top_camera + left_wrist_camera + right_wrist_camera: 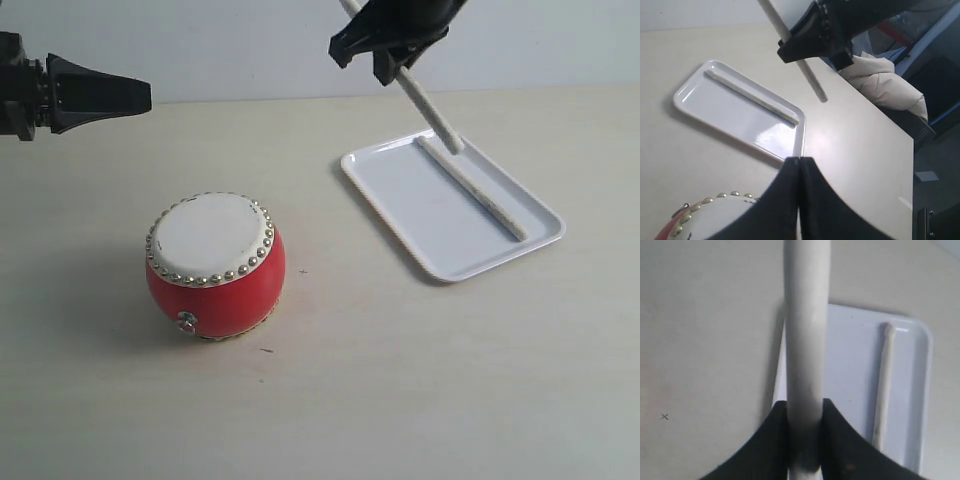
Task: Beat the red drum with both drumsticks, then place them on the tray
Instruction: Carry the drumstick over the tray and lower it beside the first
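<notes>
Drum (pixel 215 265) left of tray (pixel 430 215); one drumstick (pixel 475 190) in it, second drumstick (pixel 430 108) above.

matte black, smooth, tapered wedge-shaped left pincer (pixel 146 97) and right pincer (pixel 378 56)

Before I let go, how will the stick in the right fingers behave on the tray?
Probably stiff: the held drumstick juts out straight, unsupported at its tip. Being round, it may roll on the glossy tray; its raised rim would likely stop it.
</notes>
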`<state>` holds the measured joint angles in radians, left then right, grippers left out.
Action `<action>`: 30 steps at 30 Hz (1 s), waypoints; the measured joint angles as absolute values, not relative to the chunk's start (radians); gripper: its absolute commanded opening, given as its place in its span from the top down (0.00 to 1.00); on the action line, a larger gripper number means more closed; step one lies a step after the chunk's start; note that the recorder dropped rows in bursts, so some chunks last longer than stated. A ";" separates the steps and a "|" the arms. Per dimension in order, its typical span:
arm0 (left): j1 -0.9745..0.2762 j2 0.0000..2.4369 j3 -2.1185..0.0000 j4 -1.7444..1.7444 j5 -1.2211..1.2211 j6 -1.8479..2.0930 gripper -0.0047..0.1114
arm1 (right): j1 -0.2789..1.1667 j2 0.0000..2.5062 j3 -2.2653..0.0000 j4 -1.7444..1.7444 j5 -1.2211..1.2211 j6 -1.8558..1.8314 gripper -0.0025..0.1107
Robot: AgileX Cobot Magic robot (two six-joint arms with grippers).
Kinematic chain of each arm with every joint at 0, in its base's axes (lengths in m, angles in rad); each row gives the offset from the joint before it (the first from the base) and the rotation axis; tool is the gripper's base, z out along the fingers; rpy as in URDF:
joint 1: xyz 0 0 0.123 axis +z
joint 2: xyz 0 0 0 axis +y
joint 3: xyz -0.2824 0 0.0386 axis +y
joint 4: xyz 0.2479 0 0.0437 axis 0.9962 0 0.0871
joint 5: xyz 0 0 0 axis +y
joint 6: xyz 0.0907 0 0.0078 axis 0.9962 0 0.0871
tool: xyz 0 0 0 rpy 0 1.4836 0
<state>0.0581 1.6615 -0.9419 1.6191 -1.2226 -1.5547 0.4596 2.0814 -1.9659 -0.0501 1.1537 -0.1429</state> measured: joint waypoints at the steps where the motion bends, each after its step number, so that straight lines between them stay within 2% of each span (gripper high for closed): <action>1: 0.058 1.654 -0.942 1.627 -1.223 -1.558 0.96 | 0.449 2.099 -1.966 -0.038 1.158 -0.138 0.98; 14: 0.058 1.487 -0.915 1.741 -0.821 -1.734 0.96 | 0.344 2.327 -1.966 -0.018 1.215 -0.143 0.98; 30: 0.058 1.478 -0.910 1.750 -0.794 -1.754 0.96 | 0.344 2.412 -1.966 -0.020 1.141 -0.145 0.98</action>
